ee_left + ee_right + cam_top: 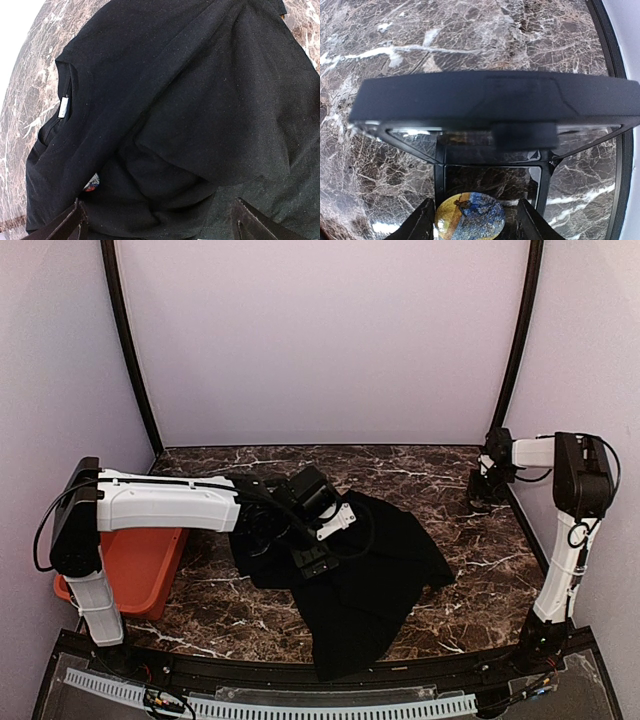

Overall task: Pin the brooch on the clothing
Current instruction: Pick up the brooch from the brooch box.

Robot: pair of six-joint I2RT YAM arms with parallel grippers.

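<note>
Because the brooch [469,215] rests on a black stand between the fingers of your right end effector [488,490], off by the right back corner and well apart from the T-shirt [390,550], securing that pickup is the step to get right. From the wrist view the fingers flank the round yellow-and-blue disc closely. I cannot tell whether they pinch it, and there seems to be a sliver of gap on one side. Close squarely across its widest part and lift straight up, so it does not skate on the stand.

Your left end effector [157,210] hangs over the shirt with its fingers spread wide and holds nothing. The shirt is bunched, with a fold draped across the chest and only a corner of the print [91,182] showing. Use that arm to flatten and steady the cloth before the brooch arrives.
</note>
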